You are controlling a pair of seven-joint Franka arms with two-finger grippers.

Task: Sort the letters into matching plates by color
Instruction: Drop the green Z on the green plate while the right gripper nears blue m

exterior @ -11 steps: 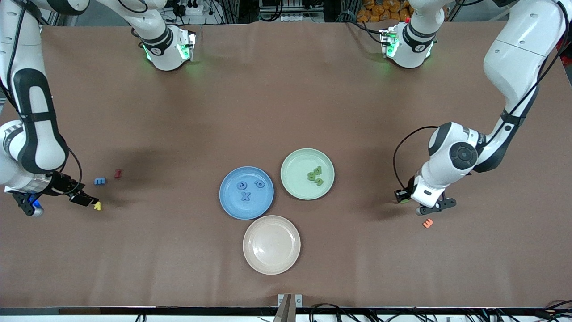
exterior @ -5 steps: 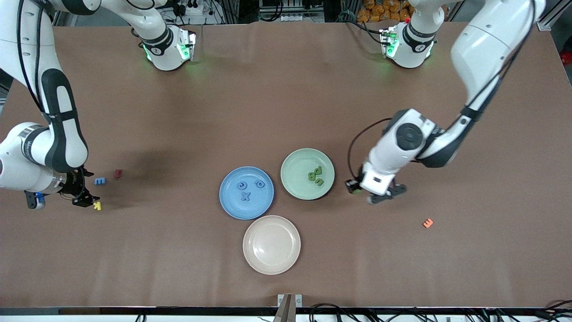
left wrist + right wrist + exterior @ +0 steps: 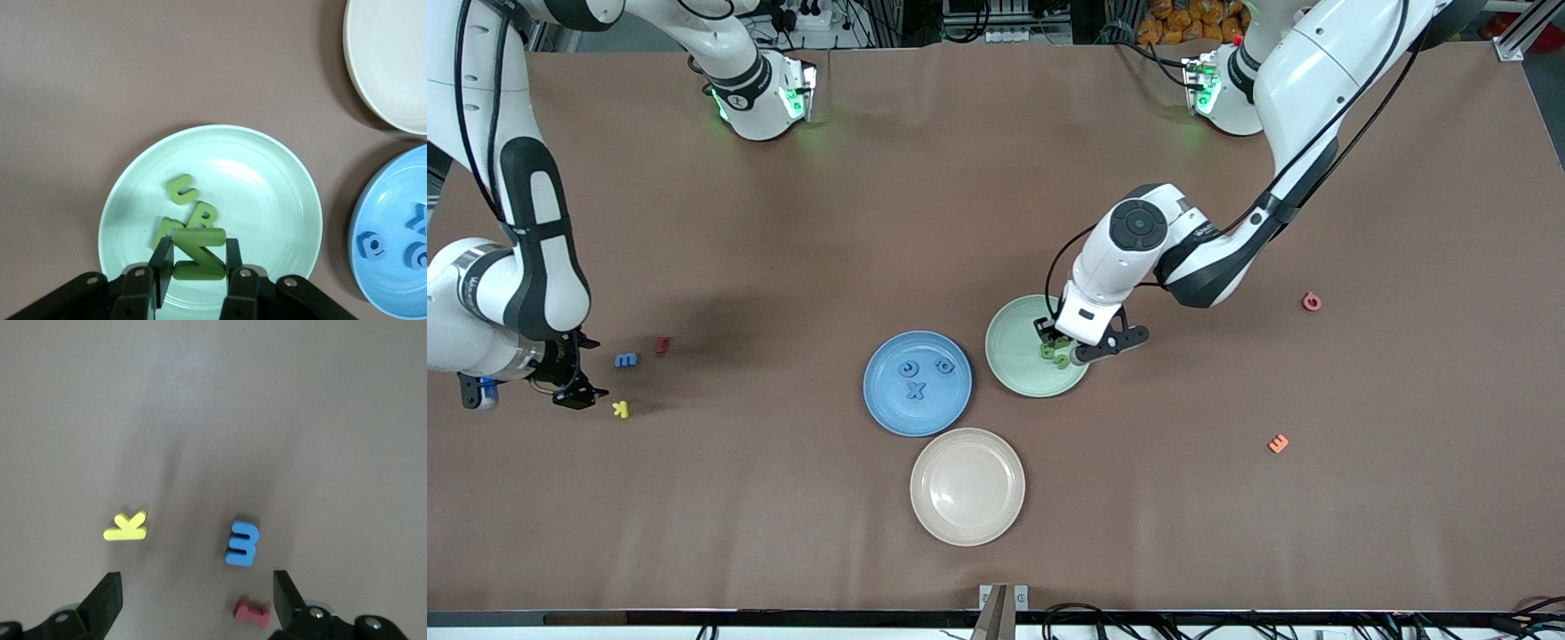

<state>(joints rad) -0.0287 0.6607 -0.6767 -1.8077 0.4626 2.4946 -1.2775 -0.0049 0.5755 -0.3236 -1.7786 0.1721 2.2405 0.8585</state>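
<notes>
Even overhead light falls over my matte brown table cover (image 3: pixel 978 178), my arms cast soft blurred shadows on it, a faint sheen lies on the round pale green plate (image 3: pixel 267 200), and my right wrist view seems slightly soft.

Brown table (image 3: pixel 996 178). Pale green plate (image 3: pixel 1014 356) with darker green letters (image 3: pixel 190 213); green Z (image 3: pixel 198 252). Beside the green plate: medium blue plate (image 3: pixel 889 404) holding darker blue letters (image 3: pixel 914 388); cream plate (image 3: pixel 967 486). Loose letters: blue (image 3: pixel 241 543), yellow (image 3: pixel 126 527), dark red (image 3: pixel 251 613), orange (image 3: pixel 1279 443), red (image 3: pixel 1311 301).
</notes>
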